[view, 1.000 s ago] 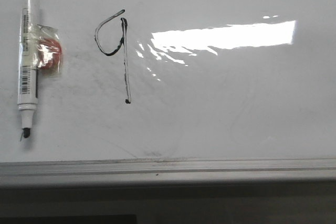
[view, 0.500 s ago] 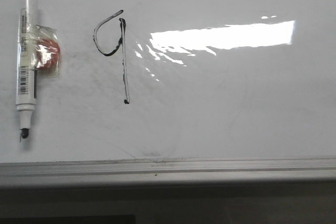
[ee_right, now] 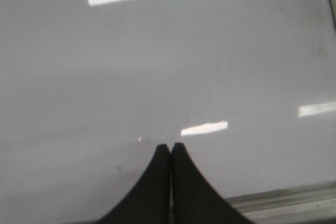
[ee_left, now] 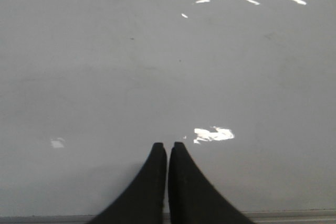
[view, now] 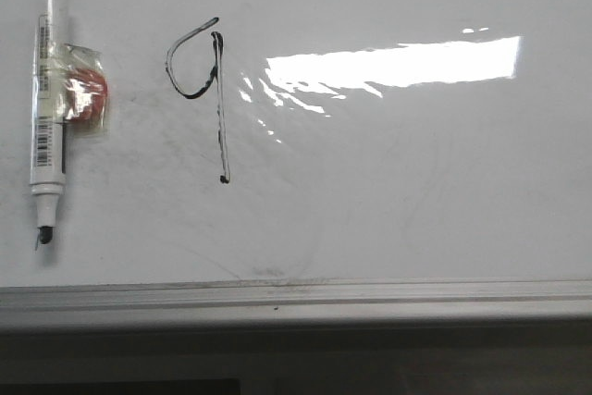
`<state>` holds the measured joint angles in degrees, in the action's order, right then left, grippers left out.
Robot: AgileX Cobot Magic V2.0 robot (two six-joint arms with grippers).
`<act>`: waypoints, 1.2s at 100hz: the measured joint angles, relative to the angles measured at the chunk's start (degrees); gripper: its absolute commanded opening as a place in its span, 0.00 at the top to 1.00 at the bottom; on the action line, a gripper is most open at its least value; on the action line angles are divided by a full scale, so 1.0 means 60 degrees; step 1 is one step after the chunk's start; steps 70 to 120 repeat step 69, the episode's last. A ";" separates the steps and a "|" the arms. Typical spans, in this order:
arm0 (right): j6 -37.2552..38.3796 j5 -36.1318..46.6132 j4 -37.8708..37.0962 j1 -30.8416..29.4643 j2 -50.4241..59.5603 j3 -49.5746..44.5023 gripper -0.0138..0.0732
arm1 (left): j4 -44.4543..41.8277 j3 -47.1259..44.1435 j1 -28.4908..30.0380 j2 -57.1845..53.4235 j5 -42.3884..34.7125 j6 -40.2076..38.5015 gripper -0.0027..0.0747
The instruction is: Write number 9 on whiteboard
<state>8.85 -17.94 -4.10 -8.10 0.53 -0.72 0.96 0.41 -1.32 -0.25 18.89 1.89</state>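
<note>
The number 9 (view: 205, 90) is drawn in thin black line on the whiteboard (view: 416, 182), left of centre in the front view, with a teardrop loop and a long straight tail. A white marker (view: 48, 99) lies uncapped on the board at the far left, tip toward the near edge, with a red-orange piece (view: 85, 94) taped to it. Neither gripper shows in the front view. My left gripper (ee_left: 168, 146) is shut and empty over bare board. My right gripper (ee_right: 171, 147) is shut and empty over bare board near the frame.
The board's silver-grey frame edge (view: 296, 301) runs along the near side, and shows in the right wrist view (ee_right: 294, 198). A bright glare patch (view: 398, 64) lies right of the 9. Faint grey smudges mark the board.
</note>
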 measured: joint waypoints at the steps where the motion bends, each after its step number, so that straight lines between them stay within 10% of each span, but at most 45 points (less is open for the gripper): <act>1: -0.0017 -0.0040 0.0000 0.0000 0.0000 0.0000 0.92 | 0.0000 0.0000 0.0000 0.0000 0.0000 0.0000 0.99; 120: -0.0127 -0.0083 0.0017 0.0000 0.0000 0.0000 0.92 | 0.0000 0.0000 0.0000 0.0000 0.0000 0.0000 0.99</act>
